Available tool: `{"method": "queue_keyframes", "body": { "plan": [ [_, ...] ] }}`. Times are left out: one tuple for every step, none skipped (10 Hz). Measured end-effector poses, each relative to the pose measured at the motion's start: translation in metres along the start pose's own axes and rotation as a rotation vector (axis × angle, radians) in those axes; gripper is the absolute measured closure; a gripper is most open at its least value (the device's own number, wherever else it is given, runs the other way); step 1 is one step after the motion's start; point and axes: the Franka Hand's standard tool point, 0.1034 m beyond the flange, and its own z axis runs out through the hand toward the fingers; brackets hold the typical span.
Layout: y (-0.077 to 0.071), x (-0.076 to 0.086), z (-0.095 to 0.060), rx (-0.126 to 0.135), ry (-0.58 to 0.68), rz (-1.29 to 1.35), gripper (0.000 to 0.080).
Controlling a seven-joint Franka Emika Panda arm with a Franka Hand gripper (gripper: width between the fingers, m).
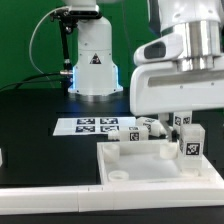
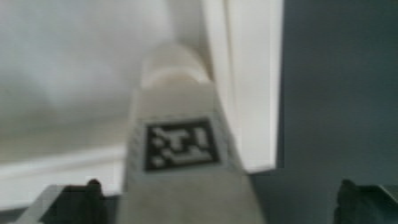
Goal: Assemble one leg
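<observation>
A white leg (image 1: 188,147) with a black-and-white tag stands upright at the near right corner of the large white tray-like panel (image 1: 140,170). My gripper (image 1: 183,124) hangs straight above it, the fingertips lower than the leg's top. In the wrist view the leg (image 2: 183,150) runs lengthwise between the two dark fingertips (image 2: 75,200). The jaws stand wide apart with a gap on each side of the leg, so my gripper (image 2: 217,205) is open around it without touching. Other legs (image 1: 150,128) lie behind the panel.
The marker board (image 1: 92,127) lies on the black table behind the panel. The arm's white base (image 1: 95,60) stands at the back. A long white bar (image 1: 60,200) lies along the front edge.
</observation>
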Motion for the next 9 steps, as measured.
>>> {"method": "queue_keyframes", "body": {
  "plan": [
    [0.008, 0.002, 0.0, -0.016, -0.034, -0.016, 0.0151],
    [0.019, -0.011, -0.001, -0.038, -0.165, -0.008, 0.0151],
    [0.022, -0.012, -0.003, -0.055, -0.21, 0.012, 0.0151],
    [0.022, -0.007, -0.002, -0.056, -0.181, 0.022, 0.0181],
    [0.022, -0.007, -0.002, -0.056, -0.182, 0.023, 0.0181],
    [0.023, -0.007, -0.002, -0.058, -0.181, 0.044, 0.0359],
    [0.022, -0.007, -0.002, -0.066, -0.178, 0.137, 0.0359],
    [0.022, -0.008, -0.002, -0.071, -0.177, 0.202, 0.0511],
    [0.022, -0.008, -0.002, -0.078, -0.174, 0.276, 0.0511]
  ]
}}
